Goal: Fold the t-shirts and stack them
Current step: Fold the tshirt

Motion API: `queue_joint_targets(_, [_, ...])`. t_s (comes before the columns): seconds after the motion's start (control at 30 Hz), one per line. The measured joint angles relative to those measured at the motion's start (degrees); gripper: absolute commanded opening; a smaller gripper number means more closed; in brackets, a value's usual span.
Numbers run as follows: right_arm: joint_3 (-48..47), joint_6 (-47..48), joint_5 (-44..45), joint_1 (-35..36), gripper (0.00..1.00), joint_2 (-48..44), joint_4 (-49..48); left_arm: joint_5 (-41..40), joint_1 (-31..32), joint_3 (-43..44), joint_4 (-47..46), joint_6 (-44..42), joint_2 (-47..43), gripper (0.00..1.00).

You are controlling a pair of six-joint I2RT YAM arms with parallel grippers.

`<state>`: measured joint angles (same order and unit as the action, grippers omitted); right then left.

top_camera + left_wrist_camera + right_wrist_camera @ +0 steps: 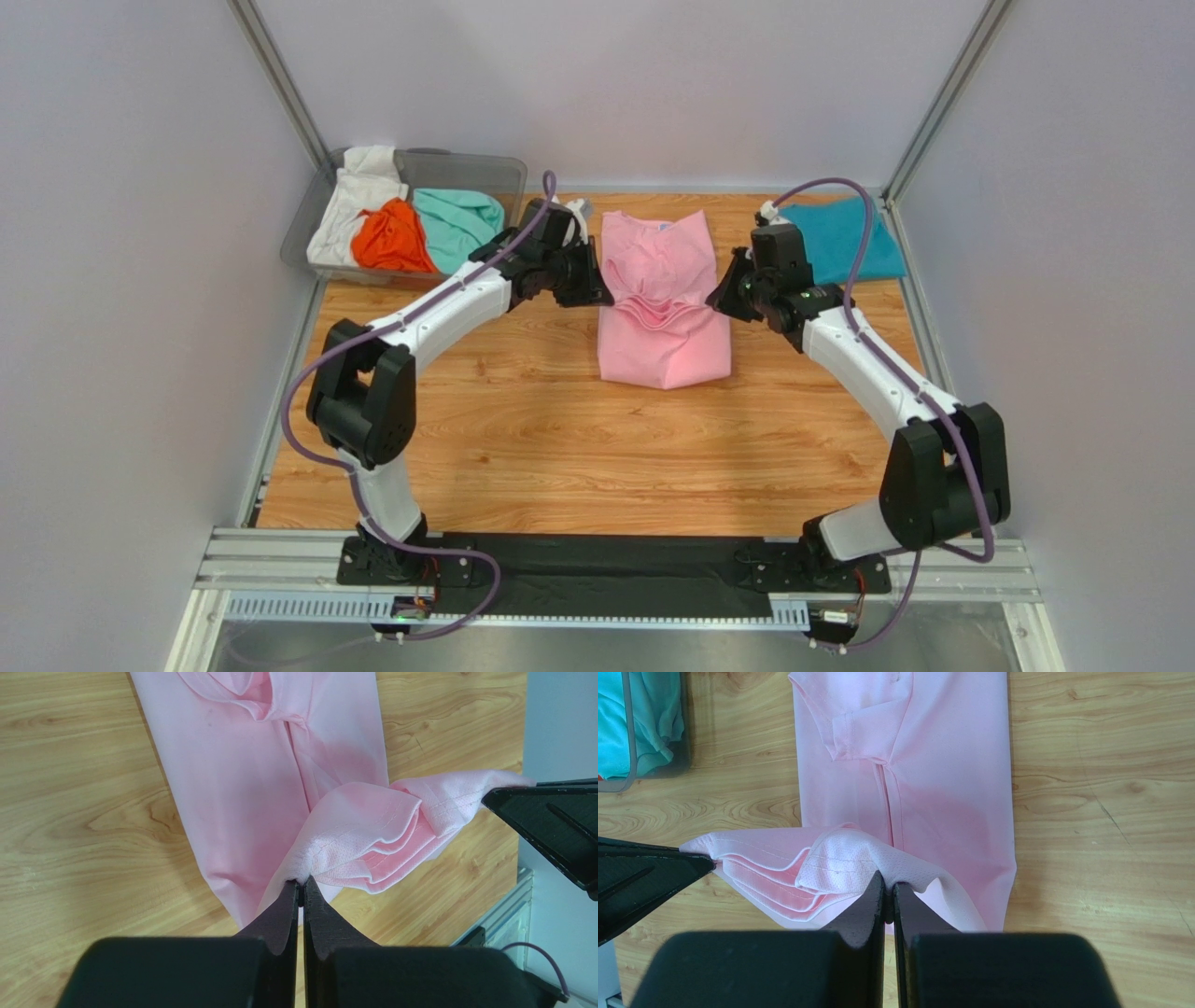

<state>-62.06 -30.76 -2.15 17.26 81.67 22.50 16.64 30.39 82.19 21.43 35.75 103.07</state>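
Pink t-shirt, folded edge pinched tight in left hand and right hand; we should keep both corners level through the fold.

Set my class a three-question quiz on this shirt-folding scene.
1. True or false: the left gripper and right gripper are each shut on the pink tee.
2. Fill in: the orange tee lies in the ____.
3. The blue tee lies: A at the table's far right; B under the pink tee; C in a gripper.
Key: 1 true; 2 bin; 3 A.
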Motion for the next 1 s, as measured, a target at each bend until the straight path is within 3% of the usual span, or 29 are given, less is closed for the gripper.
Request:
queue_joint_targets(0.47, [-7.1,0.7,-4.7,-3.6,0.0,14.6,-2.6,1.0,-3.3,10.3,2.5,-3.7,13.6,0.0])
queue_joint_targets(1.0, [-13.4,0.7,-7.8,-7.4,0.04,27.1,-3.9,2.0,-5.0,20.4,6.1,-6.4,23.6,0.09])
